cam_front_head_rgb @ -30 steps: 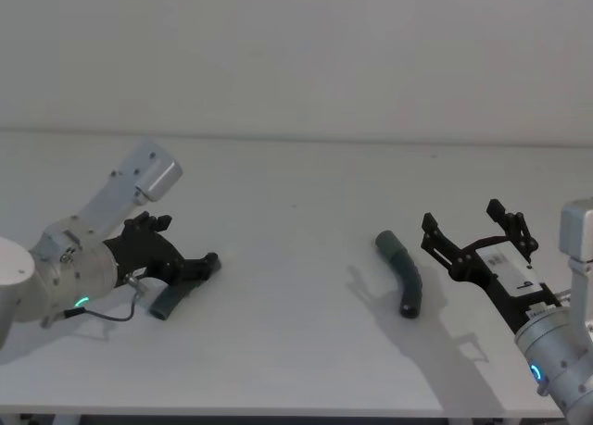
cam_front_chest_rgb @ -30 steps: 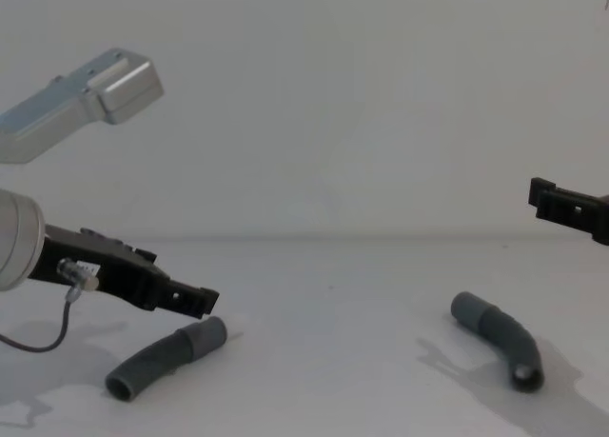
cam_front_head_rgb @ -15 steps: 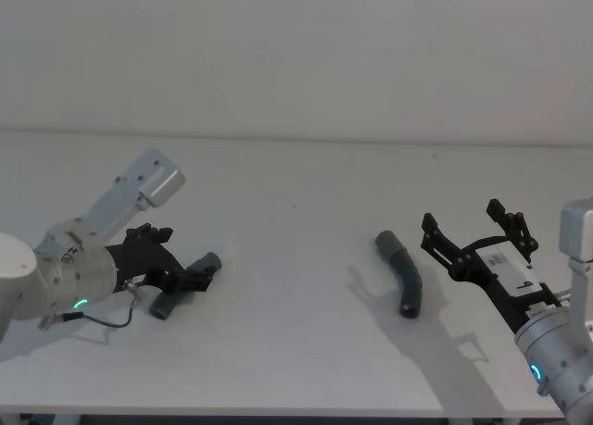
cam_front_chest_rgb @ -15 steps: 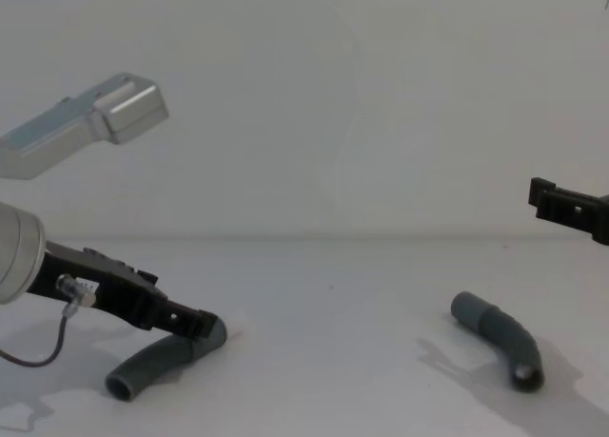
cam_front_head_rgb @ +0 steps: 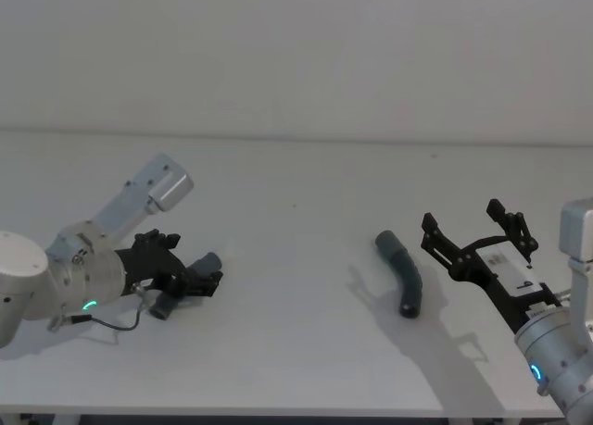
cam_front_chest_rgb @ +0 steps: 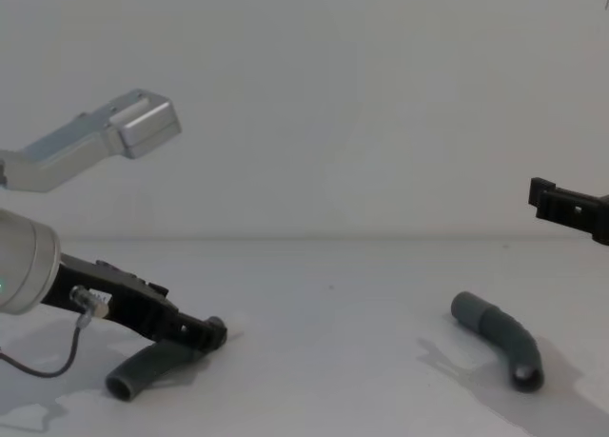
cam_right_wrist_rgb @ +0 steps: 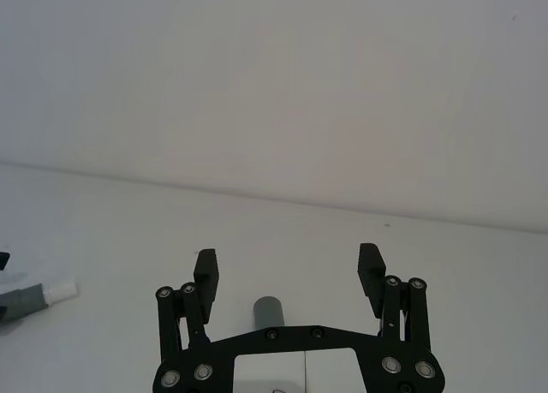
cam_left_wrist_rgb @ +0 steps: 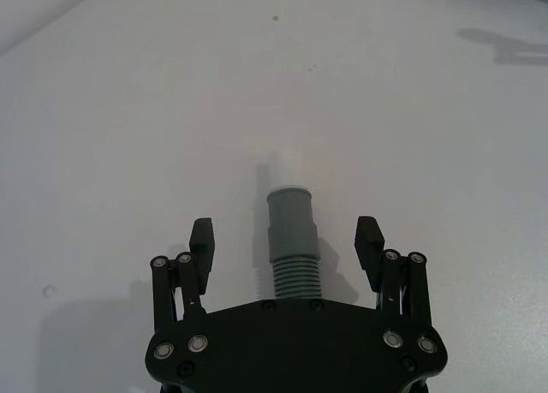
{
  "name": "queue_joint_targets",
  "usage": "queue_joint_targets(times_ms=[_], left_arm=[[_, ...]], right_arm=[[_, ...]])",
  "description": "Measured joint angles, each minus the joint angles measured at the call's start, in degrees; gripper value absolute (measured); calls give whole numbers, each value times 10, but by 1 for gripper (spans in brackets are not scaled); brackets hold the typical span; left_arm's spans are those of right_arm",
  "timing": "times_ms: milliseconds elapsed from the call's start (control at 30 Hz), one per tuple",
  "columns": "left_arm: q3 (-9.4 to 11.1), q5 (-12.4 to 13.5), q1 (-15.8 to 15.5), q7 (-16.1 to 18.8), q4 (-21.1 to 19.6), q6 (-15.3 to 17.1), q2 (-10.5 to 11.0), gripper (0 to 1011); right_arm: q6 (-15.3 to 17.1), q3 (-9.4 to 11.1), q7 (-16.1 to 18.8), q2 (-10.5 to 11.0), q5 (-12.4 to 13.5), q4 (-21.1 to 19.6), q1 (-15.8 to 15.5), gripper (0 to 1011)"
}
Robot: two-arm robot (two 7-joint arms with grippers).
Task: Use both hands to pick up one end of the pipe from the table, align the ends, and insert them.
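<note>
While the open left pincer (cam_left_wrist_rgb: 286, 235) straddles the white-tipped hose piece (cam_left_wrist_rgb: 290, 215), the other hose piece (cam_front_head_rgb: 405, 279) lies near the open right pincer (cam_right_wrist_rgb: 288, 263).

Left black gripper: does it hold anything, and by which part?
Nothing yet. The left gripper is open, fingers beside the dark-grey ribbed hose piece, not touching.

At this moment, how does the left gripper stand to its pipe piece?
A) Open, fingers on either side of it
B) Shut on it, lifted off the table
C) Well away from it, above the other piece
A: the left gripper is open, its fingers flanking the left pipe piece, which lies on the table.
</note>
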Motion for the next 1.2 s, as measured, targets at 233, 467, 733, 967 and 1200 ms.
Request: queue_joint_targets(times_ms=[233, 467, 733, 967, 1200], left_arm=[[-1, 2, 1, 0, 4, 0, -4, 1002], [-7, 4, 4, 3, 6, 3, -8, 1002], [-13, 7, 7, 8, 8, 7, -11, 1001], [-17, 10, 8, 9, 11, 12, -13, 1002], [-17, 13, 7, 9, 16, 16, -15, 1002]], right_arm=[[0, 0, 0, 0, 0, 0, 0, 1001], [0, 0, 0, 0, 0, 0, 0, 1001], [0, 0, 0, 0, 0, 0, 0, 1001], [0, 0, 0, 0, 0, 0, 0, 1001], [0, 0, 0, 0, 0, 0, 0, 1001]])
